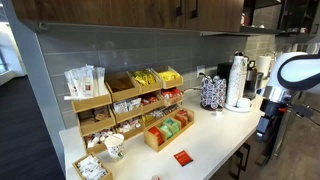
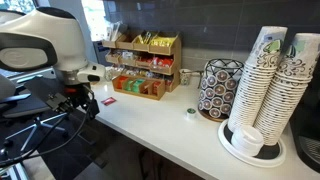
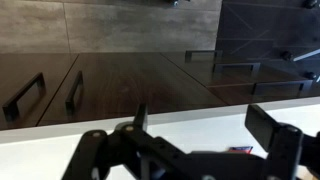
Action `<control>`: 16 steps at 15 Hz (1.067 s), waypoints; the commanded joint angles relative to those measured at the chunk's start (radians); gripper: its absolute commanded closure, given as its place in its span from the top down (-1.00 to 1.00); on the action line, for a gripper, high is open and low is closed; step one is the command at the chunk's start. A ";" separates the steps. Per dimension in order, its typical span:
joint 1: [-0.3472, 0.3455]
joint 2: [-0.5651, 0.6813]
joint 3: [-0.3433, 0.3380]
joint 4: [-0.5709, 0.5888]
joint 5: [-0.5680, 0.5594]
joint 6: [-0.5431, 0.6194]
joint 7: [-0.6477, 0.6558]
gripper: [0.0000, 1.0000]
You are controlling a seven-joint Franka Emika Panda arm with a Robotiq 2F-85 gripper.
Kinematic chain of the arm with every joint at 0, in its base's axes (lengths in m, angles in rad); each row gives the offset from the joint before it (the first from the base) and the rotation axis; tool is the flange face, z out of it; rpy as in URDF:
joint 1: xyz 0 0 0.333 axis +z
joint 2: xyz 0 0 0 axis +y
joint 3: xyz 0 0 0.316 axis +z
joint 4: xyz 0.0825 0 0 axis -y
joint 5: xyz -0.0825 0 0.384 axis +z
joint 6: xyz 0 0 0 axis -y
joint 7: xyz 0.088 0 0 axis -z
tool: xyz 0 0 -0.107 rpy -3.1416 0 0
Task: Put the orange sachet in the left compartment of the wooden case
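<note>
We are at the approach: our gripper hangs released and empty, and must next descend onto the orange sachet, lower centre.

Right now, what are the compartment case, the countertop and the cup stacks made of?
Case: light wood, matte, with tan boards and dividers. Countertop: white and smooth, likely laminate or stone; cannot tell which. Cup stacks: probably paper, given the printed pattern on nested thin walls.
</note>
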 commanded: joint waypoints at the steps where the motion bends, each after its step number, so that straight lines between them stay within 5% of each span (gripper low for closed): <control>1: -0.020 0.005 0.020 0.001 0.015 -0.002 -0.012 1.00; 16: 0.014 0.030 0.048 0.002 0.049 0.055 0.019 1.00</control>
